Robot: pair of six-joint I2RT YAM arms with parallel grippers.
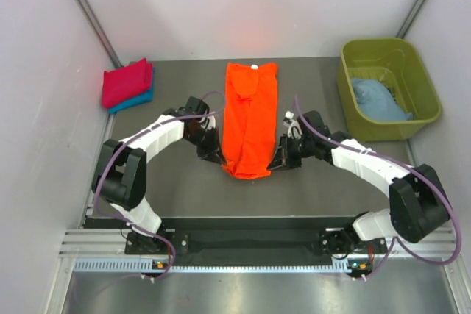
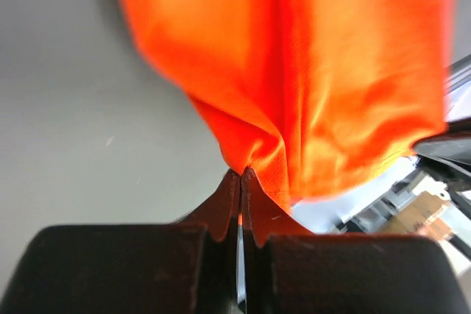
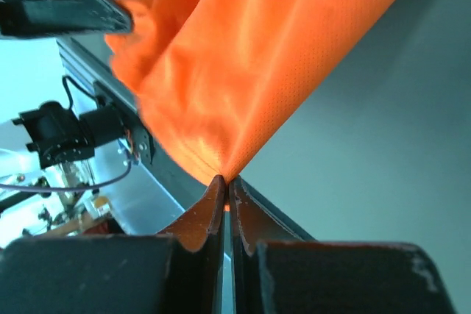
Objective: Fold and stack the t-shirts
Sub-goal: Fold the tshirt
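The bright orange t-shirt (image 1: 249, 117) lies as a long narrow strip down the middle of the table, folded lengthwise. My left gripper (image 1: 220, 159) is shut on its near left corner; the left wrist view shows the orange cloth (image 2: 309, 71) pinched at the fingertips. My right gripper (image 1: 275, 163) is shut on its near right corner, with the cloth (image 3: 243, 56) pinched the same way. The near end is lifted a little off the table. A folded crimson-pink t-shirt (image 1: 126, 83) lies on a folded blue one (image 1: 136, 101) at the far left. A light blue t-shirt (image 1: 377, 99) is crumpled in the tub.
An olive-green plastic tub (image 1: 388, 86) stands at the far right of the grey table (image 1: 184, 182). White walls close in the sides and back. A metal rail (image 1: 235, 244) runs along the near edge.
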